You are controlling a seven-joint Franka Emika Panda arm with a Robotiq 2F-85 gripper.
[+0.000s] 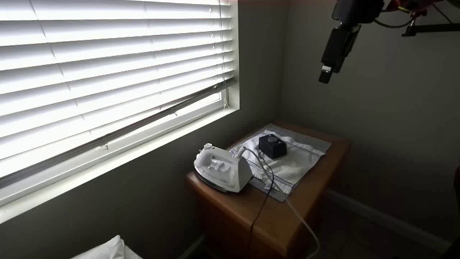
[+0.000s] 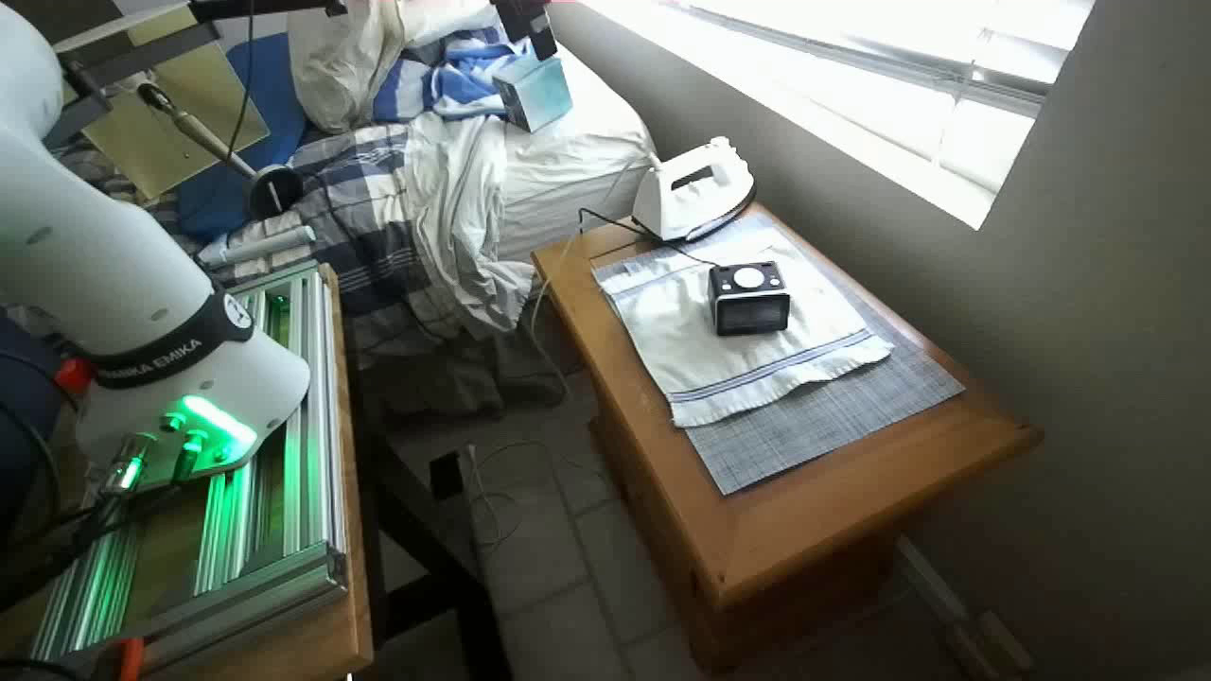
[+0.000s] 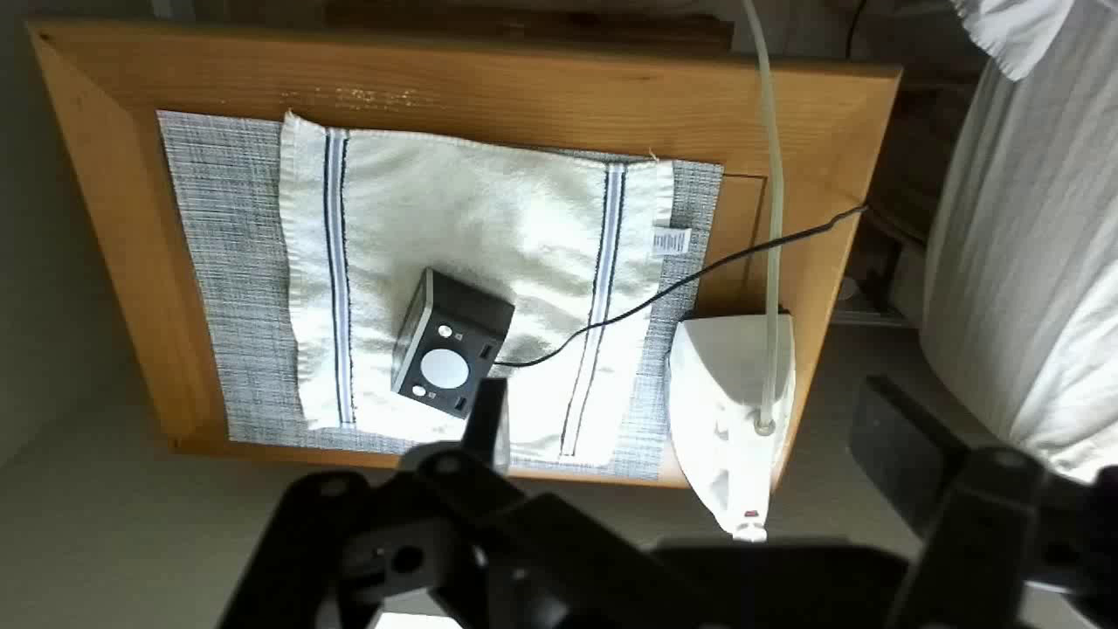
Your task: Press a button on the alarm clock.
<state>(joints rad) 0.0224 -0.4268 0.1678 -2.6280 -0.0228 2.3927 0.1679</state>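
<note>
The alarm clock is a small black box with a large round light button and smaller buttons on its top. It stands on a white towel in both exterior views (image 1: 272,146) (image 2: 750,307) and in the wrist view (image 3: 463,314). My gripper (image 3: 694,437) is open in the wrist view, with its fingers wide apart and nothing between them. It hangs in the air well above the table, apart from the clock. One fingertip overlaps the view near the clock's corner. In the exterior views, the gripper (image 1: 326,73) shows high at the top (image 2: 541,38).
A white iron (image 1: 222,169) with a cord stands beside the clock, near the wooden table's (image 2: 870,463) edge. The towel (image 2: 653,340) lies on a grey mat (image 2: 757,459). A thin black cord (image 3: 734,258) runs from the clock. A window with blinds (image 1: 107,72) adjoins the table.
</note>
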